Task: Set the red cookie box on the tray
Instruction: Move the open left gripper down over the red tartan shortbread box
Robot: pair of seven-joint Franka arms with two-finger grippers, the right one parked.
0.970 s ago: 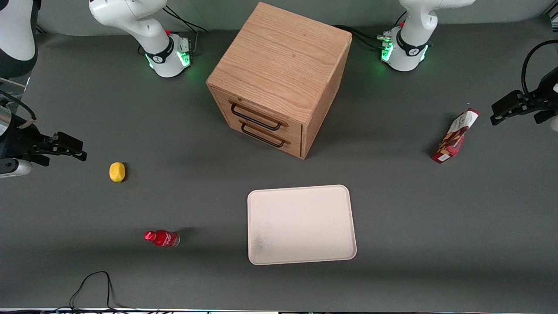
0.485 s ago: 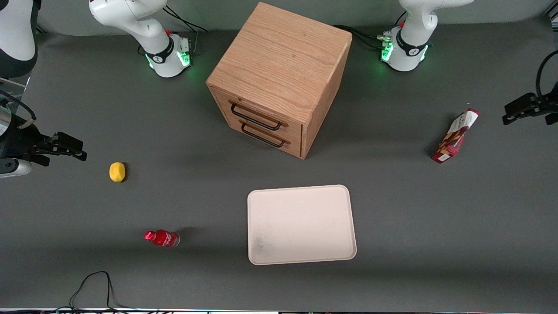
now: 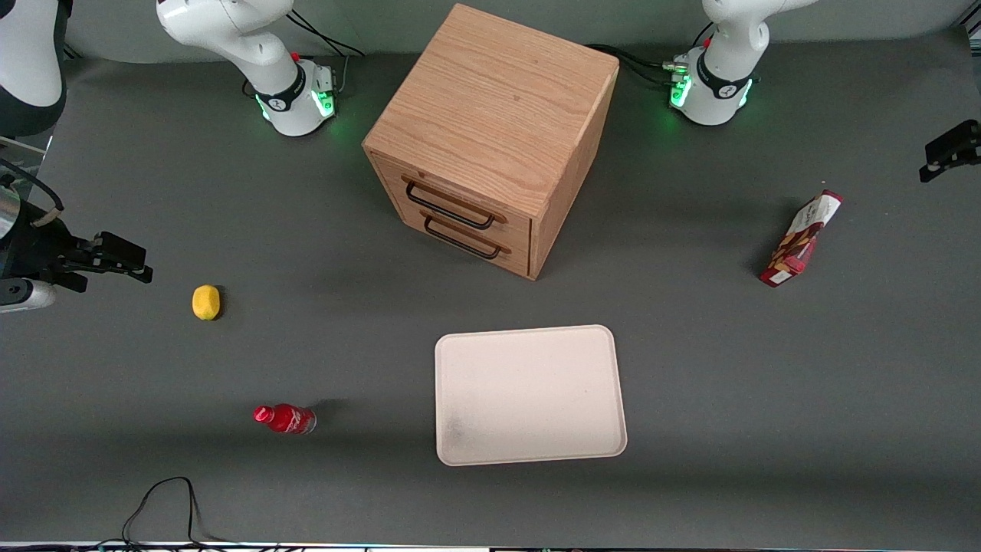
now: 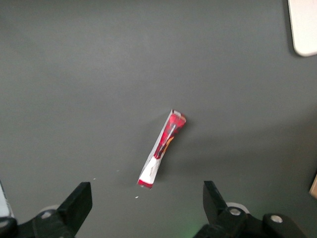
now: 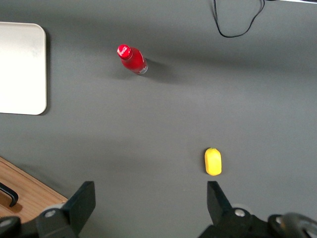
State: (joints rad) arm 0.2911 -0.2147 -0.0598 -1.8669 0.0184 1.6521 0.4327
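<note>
- Long slim red cookie box [image 3: 801,238]: lies on the grey table [image 3: 690,368] toward the working arm's end, well apart from the flat cream-white rectangular tray [image 3: 529,395]; position unchanged.
- Left gripper [image 3: 950,149]: has withdrawn toward the frame edge in the front view, farther from the box than before.
- Left wrist view: gripper [image 4: 144,208] hangs above the box [image 4: 161,149], fingers [image 4: 79,201] spread wide, holding nothing; a tray corner [image 4: 303,29] shows.
- Front view: wooden two-drawer cabinet [image 3: 494,130].
</note>
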